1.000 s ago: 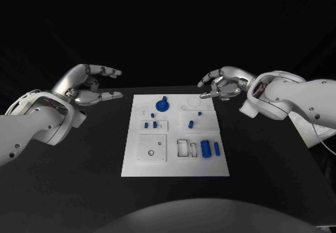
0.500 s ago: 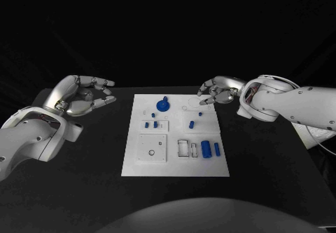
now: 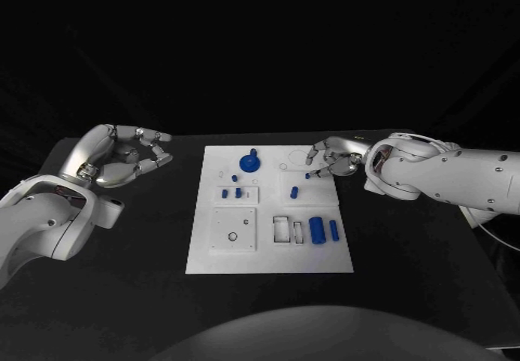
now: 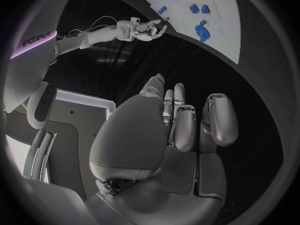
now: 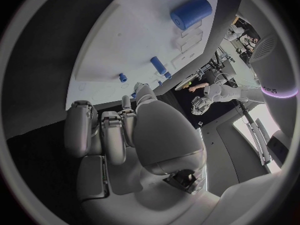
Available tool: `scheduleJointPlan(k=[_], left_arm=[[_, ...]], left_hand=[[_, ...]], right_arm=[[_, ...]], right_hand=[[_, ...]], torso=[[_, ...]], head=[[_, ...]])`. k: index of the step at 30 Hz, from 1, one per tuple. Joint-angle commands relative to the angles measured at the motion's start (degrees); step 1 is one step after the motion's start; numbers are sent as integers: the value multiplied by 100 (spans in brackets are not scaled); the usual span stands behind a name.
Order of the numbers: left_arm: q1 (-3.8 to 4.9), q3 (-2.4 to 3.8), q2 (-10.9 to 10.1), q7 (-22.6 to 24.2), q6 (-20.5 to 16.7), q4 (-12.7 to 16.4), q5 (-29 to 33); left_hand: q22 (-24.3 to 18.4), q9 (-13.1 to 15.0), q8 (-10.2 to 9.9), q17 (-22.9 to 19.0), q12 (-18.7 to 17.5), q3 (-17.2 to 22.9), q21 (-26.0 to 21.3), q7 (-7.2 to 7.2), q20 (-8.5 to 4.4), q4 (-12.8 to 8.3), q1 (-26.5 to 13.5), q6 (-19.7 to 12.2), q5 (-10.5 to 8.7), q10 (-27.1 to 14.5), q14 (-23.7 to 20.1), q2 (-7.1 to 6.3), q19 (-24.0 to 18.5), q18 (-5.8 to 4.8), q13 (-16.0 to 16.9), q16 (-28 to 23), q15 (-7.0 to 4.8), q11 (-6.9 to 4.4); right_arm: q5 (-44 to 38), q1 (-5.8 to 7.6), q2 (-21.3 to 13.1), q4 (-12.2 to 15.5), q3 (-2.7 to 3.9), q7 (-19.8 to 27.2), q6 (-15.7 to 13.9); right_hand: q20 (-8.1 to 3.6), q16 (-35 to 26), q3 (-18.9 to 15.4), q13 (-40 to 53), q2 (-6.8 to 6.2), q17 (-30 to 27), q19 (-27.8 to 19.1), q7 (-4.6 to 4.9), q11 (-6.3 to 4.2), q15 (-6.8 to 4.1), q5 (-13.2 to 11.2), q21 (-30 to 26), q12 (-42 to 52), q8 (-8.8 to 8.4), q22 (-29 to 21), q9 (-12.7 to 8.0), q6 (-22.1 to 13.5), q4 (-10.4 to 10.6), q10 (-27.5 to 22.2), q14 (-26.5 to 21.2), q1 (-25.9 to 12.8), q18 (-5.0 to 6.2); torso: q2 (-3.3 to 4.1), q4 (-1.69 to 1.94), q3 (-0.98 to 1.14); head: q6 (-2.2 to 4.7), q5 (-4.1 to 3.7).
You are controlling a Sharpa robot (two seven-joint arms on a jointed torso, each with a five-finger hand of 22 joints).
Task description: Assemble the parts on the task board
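The white task board (image 3: 271, 256) lies in the middle of the table. On it are a round blue part (image 3: 249, 162), small blue pegs (image 3: 232, 193) and a thick blue cylinder (image 3: 318, 230) beside a thin one (image 3: 335, 231). My right hand (image 3: 334, 156) hovers over the board's far right corner, its fingers bent and apart, just above a small blue peg (image 3: 309, 176), and it holds nothing. My left hand (image 3: 119, 158) hangs off the board's left side with its fingers curled in on nothing. The right wrist view shows the board (image 5: 125, 50) and the thick cylinder (image 5: 190, 12).
Black table (image 3: 119, 263) surrounds the board on all sides. White recessed blocks (image 3: 235, 229) and slots (image 3: 282, 229) sit on the near half of the board. The left wrist view shows the board (image 4: 206, 15) and my right hand (image 4: 145, 29) far off.
My right hand has dropped and moved in over the board's far right corner. My left hand has drawn back to the left and curled its fingers in.
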Motion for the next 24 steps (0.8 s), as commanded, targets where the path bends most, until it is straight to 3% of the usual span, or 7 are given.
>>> scheduleJointPlan(k=[1,5,6,8,12,19,24], left_arm=[[-14,-4,2,91,142,18,100],[-25,-12,3,69,165,10,99],[-27,-14,3,62,170,8,98],[-30,-17,4,49,178,3,95],[-34,-22,10,17,196,-12,84],[-37,-30,21,-51,221,-35,56],[-38,-34,41,-88,243,-58,42]], left_hand=[[997,2,28,-6,34,53,-5,11,-26,1,65,52,31,-63,-14,19,16,72,26,20,-30,2],[999,1,28,14,45,58,1,17,-26,1,70,56,35,-80,-7,21,19,71,34,31,-28,3],[999,1,28,14,45,58,1,17,-26,1,70,56,35,-80,-7,21,19,71,34,31,-28,3],[1002,0,26,32,54,57,11,24,-25,3,67,57,34,-96,-1,18,23,69,41,41,-26,5],[1006,-1,25,53,61,57,23,28,-24,4,63,56,30,-108,6,16,28,66,46,52,-24,7],[1012,-4,20,71,85,69,44,32,-21,-2,81,53,29,-128,13,23,38,61,60,65,-17,5],[1015,-5,17,79,102,79,54,38,-18,-5,100,53,34,-139,17,26,43,59,70,72,-14,3]], right_arm=[[-131,-48,19,-29,4,406,-387],[-102,-79,19,-24,4,473,-503],[-98,-83,19,-20,4,463,-490],[-95,-89,19,-12,5,440,-474],[-135,-97,23,11,5,367,-447],[-389,-102,81,44,5,147,-320],[-643,-103,144,42,6,-126,-49]], right_hand=[[37,-465,267,1118,-122,887,-419,8,-372,48,63,-579,-342,94,884,113,-62,-5,772,103,87,69],[79,-987,649,-756,-348,319,-637,33,-310,95,-97,-903,-2588,137,800,205,-149,166,-1816,-322,65,125],[95,-1076,728,-1639,-395,219,-665,40,-268,119,-188,-950,-3767,97,790,195,-210,248,-3096,-391,27,131],[135,-1217,858,-2197,-500,52,-723,55,-118,161,-427,-1038,-4633,27,775,176,-297,403,-3740,-510,-64,139],[241,-1313,1003,-2650,-677,-121,-792,54,55,301,-674,-1123,-5238,-51,774,159,-335,452,-4099,-643,-136,147],[285,-1315,1484,-3062,-857,-256,-883,167,52,296,116,-1202,-5648,-74,758,141,8,198,-4350,-777,65,179],[286,-1310,1703,-3158,-973,-309,-909,187,65,305,197,-1197,-5686,-155,755,94,242,142,-4325,-821,2,178]], torso=[[-18,-2,-22],[-20,-7,-29],[-18,-9,-29],[-20,-4,-32],[-25,7,-39],[-24,17,-49],[-24,16,-58]], head=[[0,-23],[0,-22],[0,-18],[0,-16],[0,-6],[0,23],[0,46]])
